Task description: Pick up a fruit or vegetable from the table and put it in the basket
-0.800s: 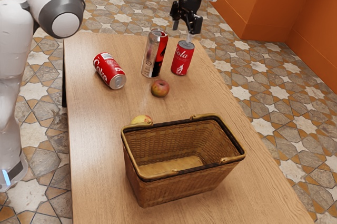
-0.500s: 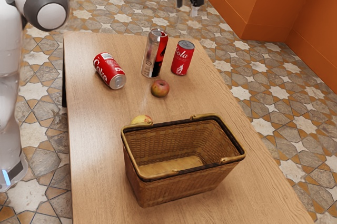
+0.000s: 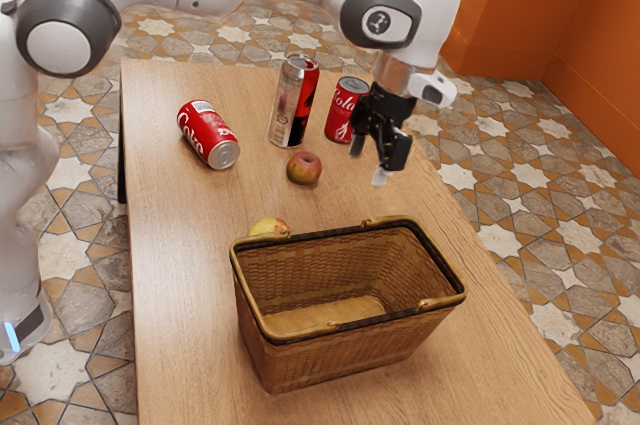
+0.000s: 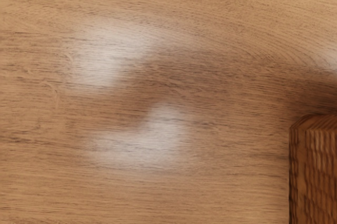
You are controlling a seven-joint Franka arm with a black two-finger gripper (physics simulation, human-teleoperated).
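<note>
Neither fruit is sitting in the basket (image 3: pixel 330 360), so the pick and the placing are both remaining to be done. The reddish apple (image 3: pixel 304 168) is resting on the counter (image 3: pixel 180 275), just beside the foot of the tall can (image 3: pixel 292 105). The yellowish apple (image 3: pixel 268 227) is lying by the basket, partly hiding behind its rim; whether they are touching, one cannot tell. The fingers (image 3: pixel 368 164) are standing open, gripping nothing, and are hanging above the counter between the upright cola can (image 3: pixel 347 113) and the basket. In the wrist view, bare wood is showing beneath the hand, with a corner of the basket nearby. The reddish apple is probably offering the easier reach, though the tall can is crowding it; grasping, lifting, carrying and releasing are all awaiting the arm.
</note>
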